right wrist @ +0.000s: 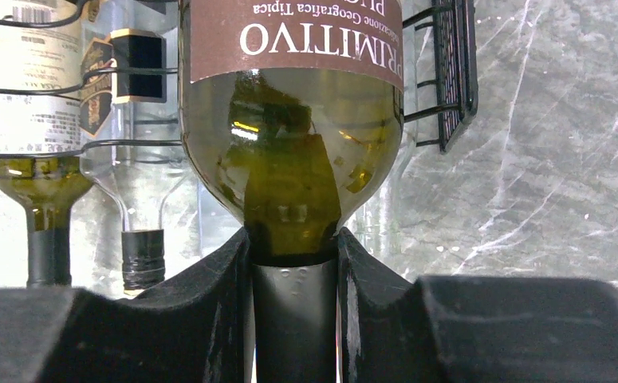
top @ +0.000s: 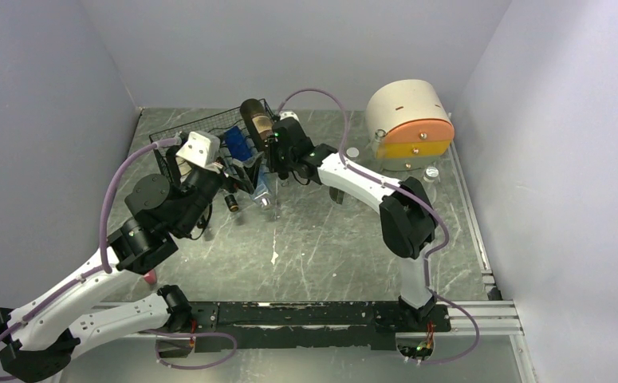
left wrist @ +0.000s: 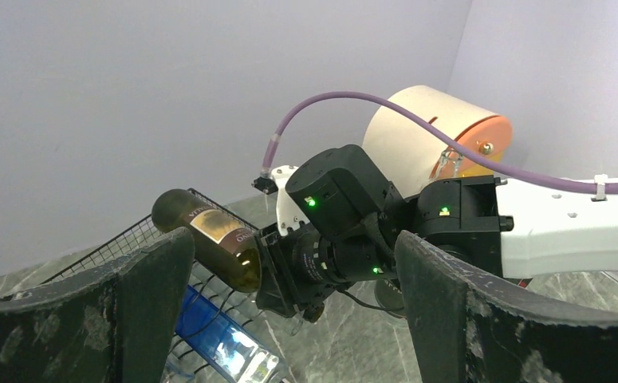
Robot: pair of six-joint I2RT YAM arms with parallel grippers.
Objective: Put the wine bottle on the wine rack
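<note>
My right jaws are clenched on the neck of the wine bottle (right wrist: 289, 120). At the bottom centre of the right wrist view, their matt black pads press the dark foil sleeve from both sides, just below the shoulder. The bottle is smooth olive-green glass that swells from the neck into a round shoulder. Its brown paper label reads "PRIMITIVO", with "Geografica Tipica" in smaller print above; the rest is cut off at the top of the frame.

My left jaws are released and spread wide, with nothing between them. Their scuffed dark pads stand at the lower left and lower right of the left wrist view. Through the gap I see the bottle tilted, with its base raised toward the upper left.

The bottle's body lies over the right end of the wine rack (right wrist: 449, 80), which is thin black wire with a fine mesh end. I cannot tell whether the glass rests on the wire.

Left of it in the rack lie a clear bottle (right wrist: 122, 120) with a black label and a green bottle (right wrist: 26, 96) with a pale barcoded label.

Underneath is the grey marbled worktop (right wrist: 545, 159). Farthest off, at the upper right of the top view, stands a cream drum-shaped box (top: 409, 120) with an orange face.
</note>
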